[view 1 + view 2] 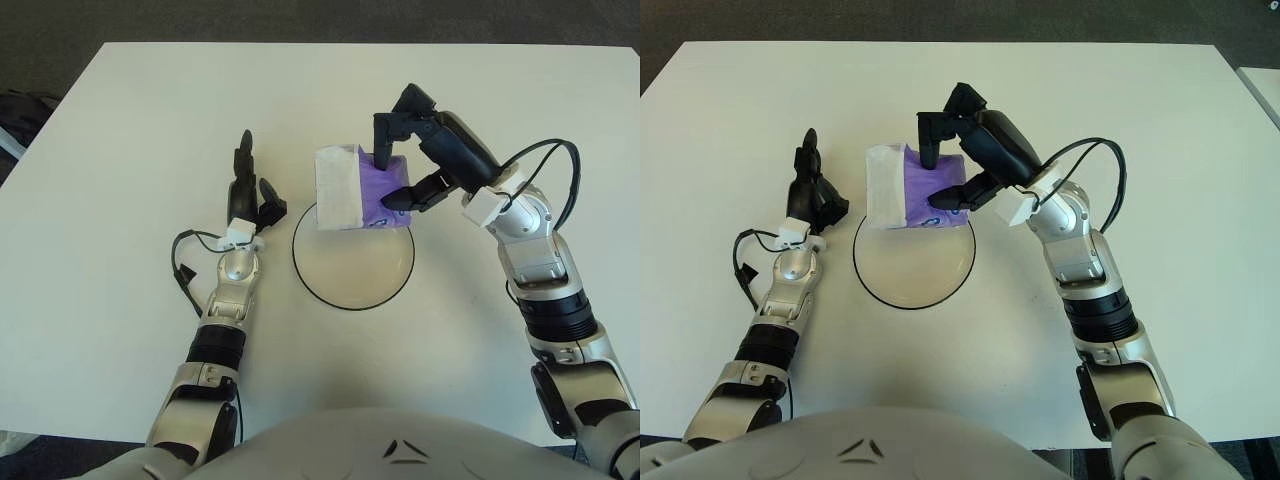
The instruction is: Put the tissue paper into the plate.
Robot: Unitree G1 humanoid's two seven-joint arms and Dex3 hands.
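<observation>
The tissue paper pack, purple with a white end, sits tilted over the far rim of the round plate with a black edge. My right hand reaches in from the right and is shut on the pack's purple right side, one finger on top and another against its near edge. It also shows in the right eye view. My left hand shows just left of the plate, fingers relaxed and pointing away, holding nothing.
The white table extends around the plate on all sides. A black cable loops beside my left forearm. Dark floor shows beyond the table's far edge and corners.
</observation>
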